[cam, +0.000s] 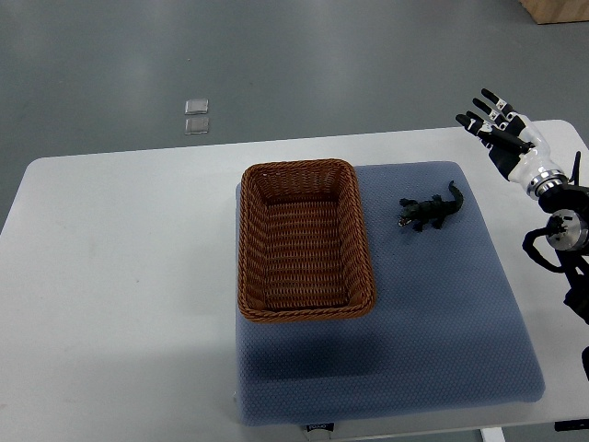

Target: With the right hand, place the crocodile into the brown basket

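**Risks**

1. The crocodile (431, 212) is small and low, with a thin tail and short legs. A grip that lands on the tail alone would likely let the toy swing or slip out during the carry. The cause would be fingers closing off the body.
2. The toy lies on a soft blue pad (442, 341). Fingers pressed down too hard could sink into the pad and push the toy aside instead of getting around it.
3. The brown basket (304, 170) has a raised rim. A carry held too low could strike its right wall, and that could shift the basket or knock the toy loose short of the inside.

**Positions**

- The right hand (504, 136) is held over the far right corner of the tabletop (120, 239). Its fingers (483, 103) are spread wide and hold nothing.
- The crocodile lies left of the hand and nearer the robot, clearly apart from it, with no contact.
- Its tail points back toward the hand and its head points away, toward the basket.
- The basket stands farther left, beyond the toy, with a narrow gap between them. It appears empty.
- The left hand does not show.
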Controlling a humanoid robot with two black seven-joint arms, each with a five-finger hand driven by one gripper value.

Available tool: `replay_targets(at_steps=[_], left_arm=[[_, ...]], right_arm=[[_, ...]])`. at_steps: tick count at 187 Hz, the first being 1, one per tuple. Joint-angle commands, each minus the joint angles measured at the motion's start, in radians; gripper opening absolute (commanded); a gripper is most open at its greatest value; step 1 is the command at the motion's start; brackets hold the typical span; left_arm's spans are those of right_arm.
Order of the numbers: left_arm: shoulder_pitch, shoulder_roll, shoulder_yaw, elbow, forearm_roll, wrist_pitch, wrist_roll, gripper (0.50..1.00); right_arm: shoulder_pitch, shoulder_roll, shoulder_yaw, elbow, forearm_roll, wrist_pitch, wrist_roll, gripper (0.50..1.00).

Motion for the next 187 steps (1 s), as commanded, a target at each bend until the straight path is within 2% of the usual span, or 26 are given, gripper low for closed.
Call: replay_targets(at_steps=[1, 187], left_arm=[[0.001, 0.000, 0.000, 0.000, 0.000, 0.000, 0.000, 1.000], [0.000, 0.000, 0.000, 0.000, 0.000, 0.000, 0.000, 1.000]], right_arm=[[0.000, 0.000, 0.000, 0.000, 0.000, 0.000, 0.000, 0.930], [-0.003, -0.005, -0.006, 0.014, -0.017, 0.006, 0.012, 0.930]])
